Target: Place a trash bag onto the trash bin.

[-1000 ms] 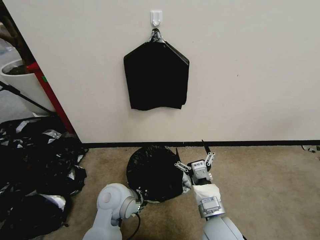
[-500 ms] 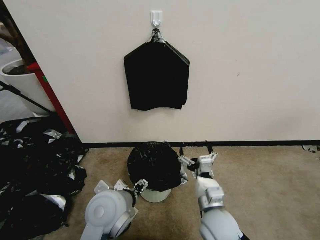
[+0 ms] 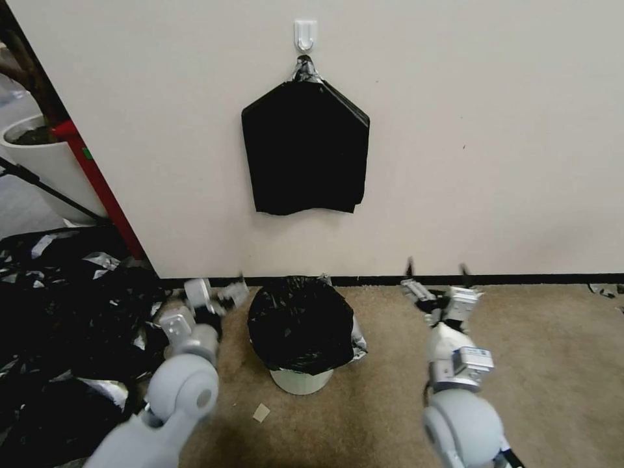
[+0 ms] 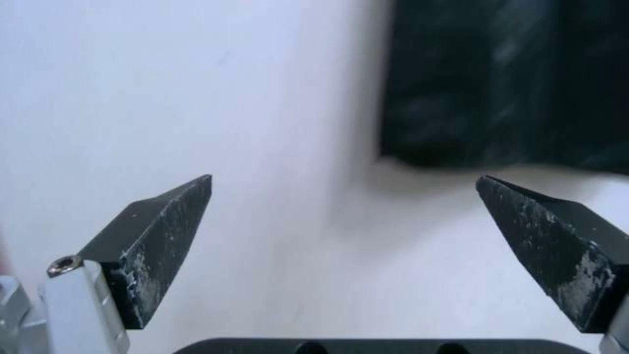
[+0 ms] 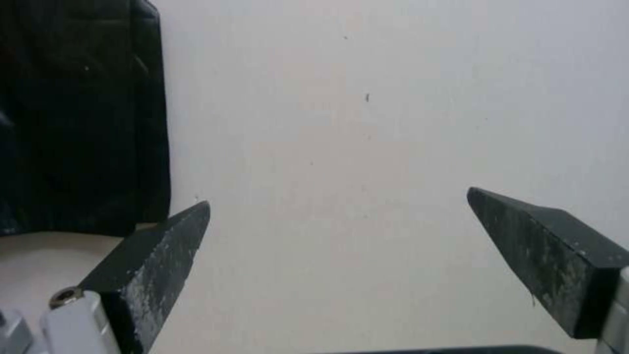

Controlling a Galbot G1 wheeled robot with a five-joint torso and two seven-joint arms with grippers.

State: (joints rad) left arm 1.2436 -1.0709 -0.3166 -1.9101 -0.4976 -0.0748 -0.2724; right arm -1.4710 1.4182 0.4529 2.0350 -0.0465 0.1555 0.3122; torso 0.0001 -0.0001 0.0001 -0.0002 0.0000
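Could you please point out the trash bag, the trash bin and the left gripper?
trash bag (image 3: 299,325), head view, wrinkled top over the bin.
trash bin (image 3: 302,381), head view, bare cream wall below the bag.
left gripper (image 4: 344,221), left wrist view, midway between open fingertips.

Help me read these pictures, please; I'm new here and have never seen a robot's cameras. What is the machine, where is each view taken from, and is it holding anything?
This is a wheeled robot with two arms. The wide picture comes from its head camera, looking down at a carpeted floor by a wall. The small cream trash bin stands there with the glossy black trash bag draped over its top. The left end effector hangs left of the bin, the right end effector right of it; both are open and hold nothing. The other two pictures come from wrist cameras: the dark wedges are each arm's fingers, pointing at the wall. A flat black stack hangs from a wall hook, and a heap of black plastic lies at the left.
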